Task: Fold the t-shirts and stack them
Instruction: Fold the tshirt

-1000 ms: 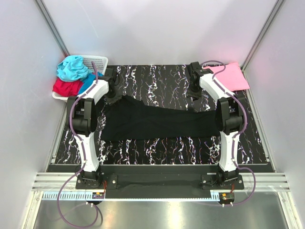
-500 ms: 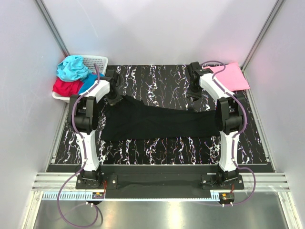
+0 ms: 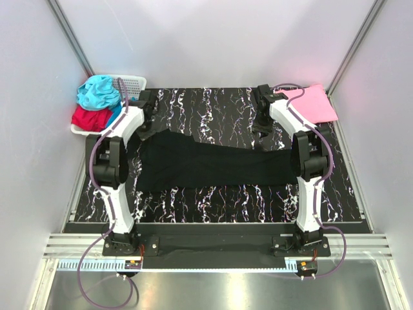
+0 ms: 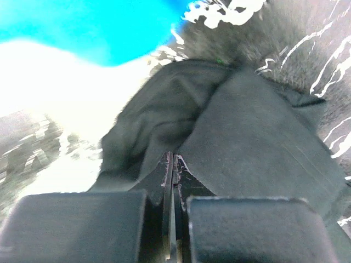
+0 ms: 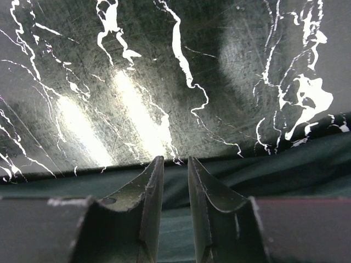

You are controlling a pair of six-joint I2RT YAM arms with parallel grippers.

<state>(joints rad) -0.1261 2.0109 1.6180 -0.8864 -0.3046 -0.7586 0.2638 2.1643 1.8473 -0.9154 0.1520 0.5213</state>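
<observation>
Left gripper (image 4: 173, 161) pinching the large black cloth t-shirt (image 3: 213, 165), right gripper's (image 5: 175, 160) grasp unclear: one-sided pulling toward the worktop's (image 3: 213, 103) far-left corner could skew it.

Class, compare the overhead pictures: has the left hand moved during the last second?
Yes. The left hand has shifted left and toward the table's far edge, ending closer to the white basket.

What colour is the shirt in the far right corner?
The shirt is pink, clearest in top external view.
</observation>
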